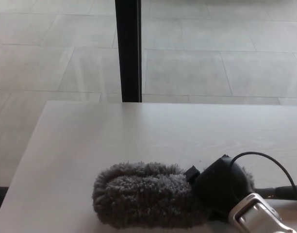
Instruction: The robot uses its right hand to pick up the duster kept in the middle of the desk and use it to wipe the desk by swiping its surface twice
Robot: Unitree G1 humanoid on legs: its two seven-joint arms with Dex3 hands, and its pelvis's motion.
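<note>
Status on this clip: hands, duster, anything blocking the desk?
Right hand shut on duster, fluffy head flat on desk. Left hand not in view. Nothing else on the visible desk surface; black post stands beyond the far edge.

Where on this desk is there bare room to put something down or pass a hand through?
The desk is bare across its far half, from the duster back to the far edge by the black post, and along the left edge. It is crowded near right, where the right hand grips the duster, with its cable looping above.
</note>
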